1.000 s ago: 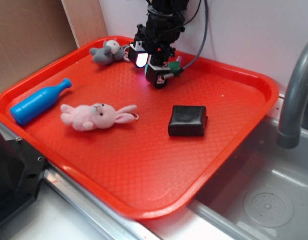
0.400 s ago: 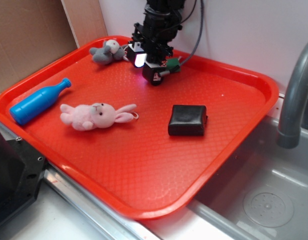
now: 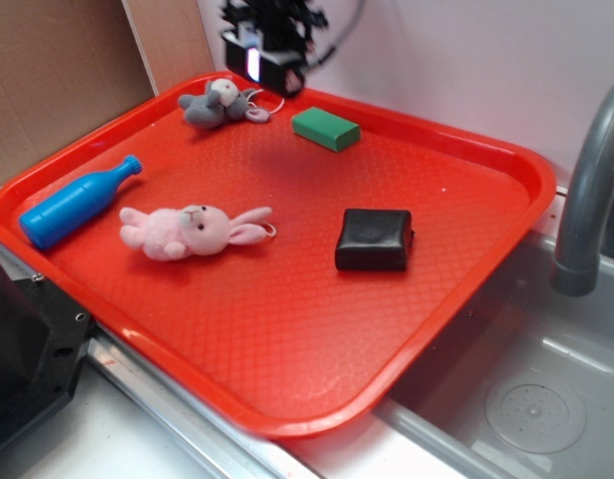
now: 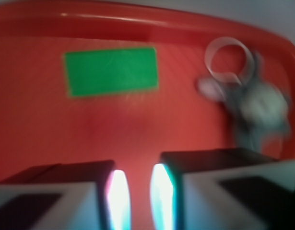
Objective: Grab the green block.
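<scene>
Green flat rectangular block (image 3: 326,129) lies free on red plastic tray (image 3: 506,165); black gripper (image 3: 267,62) raised above, fingers nearly together, empty.

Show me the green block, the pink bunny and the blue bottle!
green block (image 3: 326,129): exterior view, top face.
pink bunny (image 3: 173,232): exterior view, body.
blue bottle (image 3: 72,205): exterior view, body.

green block (image 4: 111,71) on red tray (image 4: 37,129), blurred, possibly grey toy (image 4: 253,108)
</scene>
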